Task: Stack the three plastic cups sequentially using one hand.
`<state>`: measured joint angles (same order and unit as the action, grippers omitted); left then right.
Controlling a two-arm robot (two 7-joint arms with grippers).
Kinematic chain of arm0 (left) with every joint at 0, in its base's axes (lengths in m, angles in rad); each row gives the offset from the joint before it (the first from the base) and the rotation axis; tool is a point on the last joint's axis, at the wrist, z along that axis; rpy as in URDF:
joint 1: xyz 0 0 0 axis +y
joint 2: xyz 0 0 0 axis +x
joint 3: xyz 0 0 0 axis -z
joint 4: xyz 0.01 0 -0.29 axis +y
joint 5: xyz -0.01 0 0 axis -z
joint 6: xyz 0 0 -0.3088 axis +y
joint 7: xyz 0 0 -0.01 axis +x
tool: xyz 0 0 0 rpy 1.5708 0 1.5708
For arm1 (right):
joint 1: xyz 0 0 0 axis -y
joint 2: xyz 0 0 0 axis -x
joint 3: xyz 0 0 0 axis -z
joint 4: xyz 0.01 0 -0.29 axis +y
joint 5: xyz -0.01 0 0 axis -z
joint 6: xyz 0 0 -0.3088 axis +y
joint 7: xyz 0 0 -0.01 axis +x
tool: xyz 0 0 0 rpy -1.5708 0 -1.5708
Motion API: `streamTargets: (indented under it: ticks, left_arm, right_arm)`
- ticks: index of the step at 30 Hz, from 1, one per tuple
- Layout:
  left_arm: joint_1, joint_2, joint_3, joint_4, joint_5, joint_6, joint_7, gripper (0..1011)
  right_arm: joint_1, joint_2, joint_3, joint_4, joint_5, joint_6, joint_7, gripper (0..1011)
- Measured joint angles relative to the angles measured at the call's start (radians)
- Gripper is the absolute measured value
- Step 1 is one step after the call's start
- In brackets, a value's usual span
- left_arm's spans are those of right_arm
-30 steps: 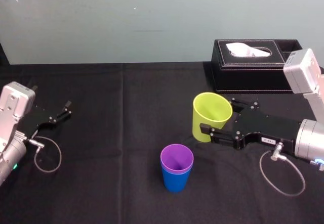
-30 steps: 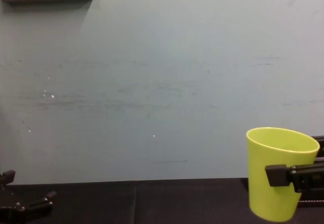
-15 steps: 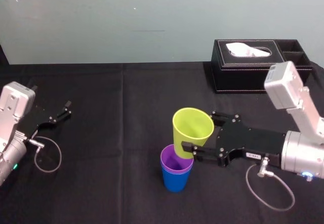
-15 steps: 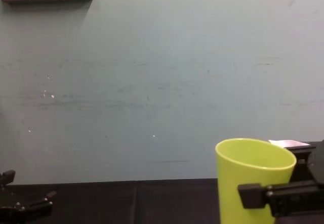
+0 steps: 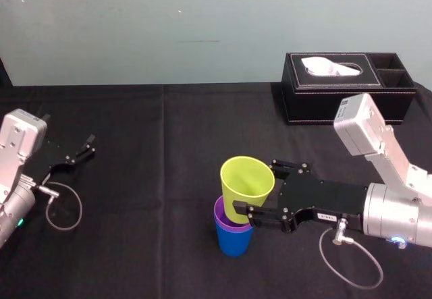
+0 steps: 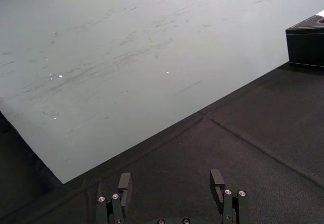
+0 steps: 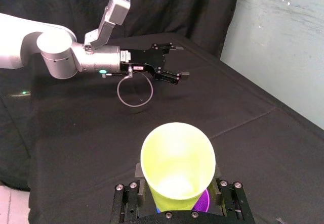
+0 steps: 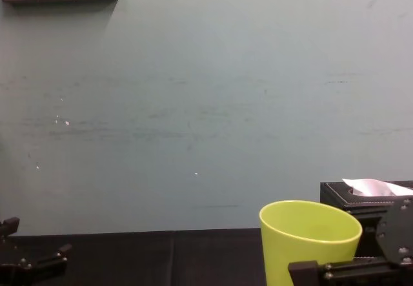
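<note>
While the lime cup [image 5: 246,181], clamped between the jaws of the right gripper [image 5: 256,189], is held tilted over the purple cup [image 5: 226,216] nested in the blue cup [image 5: 233,241] at 6 o'clock on the table [image 5: 169,177], the final stacking is judged underway, a straightened lowering being called for, the left gripper [image 5: 84,147] parked at 9 o'clock, jaws apart.

Lime-yellow cup [image 8: 303,237], bottom cut off

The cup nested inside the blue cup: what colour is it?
The nested cup is purple; clearest in head view.
</note>
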<state>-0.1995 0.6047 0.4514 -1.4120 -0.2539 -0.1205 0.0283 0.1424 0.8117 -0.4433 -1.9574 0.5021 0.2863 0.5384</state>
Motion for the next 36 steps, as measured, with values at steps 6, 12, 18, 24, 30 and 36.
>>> streamTargets:
  ticks: [6,12,18,24,30,36]
  left_arm:
    - [0.0,0.0,0.0,0.0,0.0,0.0,0.0,1010]
    - [0.0,0.0,0.0,0.0,0.0,0.0,0.0,1010]
    - [0.0,0.0,0.0,0.0,0.0,0.0,0.0,1010]
    - [0.0,0.0,0.0,0.0,0.0,0.0,0.0,1010]
    - [0.0,0.0,0.0,0.0,0.0,0.0,0.0,1010]
    - [0.0,0.0,0.0,0.0,0.0,0.0,0.0,1010]
  right_arm:
    - [0.002,-0.003,-0.006,0.006,0.0,0.0,-0.005,726]
    - [0.003,-0.008,-0.013,0.018,-0.006,0.0,-0.009,726]
    - [0.007,-0.013,-0.016,0.026,-0.008,0.0,-0.01,726]
    - [0.014,-0.021,-0.02,0.037,-0.012,0.001,-0.01,726]
    - [0.025,-0.029,-0.028,0.05,-0.016,0.004,-0.01,726]
    - [0.033,-0.035,-0.035,0.06,-0.021,0.007,-0.009,726]
